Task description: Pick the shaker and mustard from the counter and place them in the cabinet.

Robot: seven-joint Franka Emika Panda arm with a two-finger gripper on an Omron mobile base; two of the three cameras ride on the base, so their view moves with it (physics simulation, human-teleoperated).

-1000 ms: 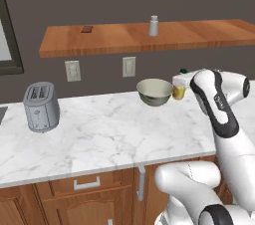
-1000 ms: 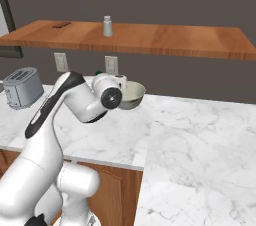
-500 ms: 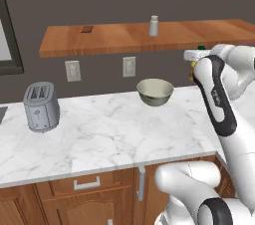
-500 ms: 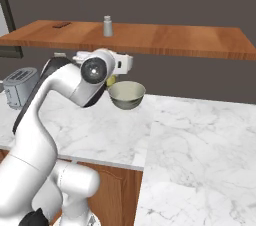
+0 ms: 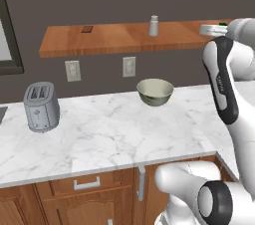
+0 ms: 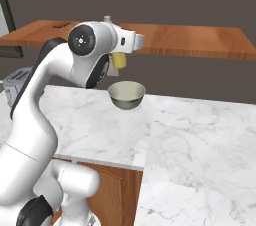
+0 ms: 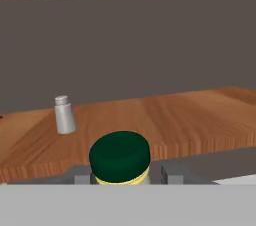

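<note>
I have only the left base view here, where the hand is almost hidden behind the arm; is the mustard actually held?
Observer: Yes. In the hand view the fingers sit on either side of the mustard, its dark green cap facing the camera.
Operator: Thank you. Is it on the cabinet yet?
Observer: Not yet. In the right base view the yellow bottle hangs in the air in front of the cabinet's front edge, up above the bowl.
Operator: Is the shaker in its path?
Observer: Seemingly not. The hand view puts the shaker upright to the left, with bare wood straight ahead.
</note>
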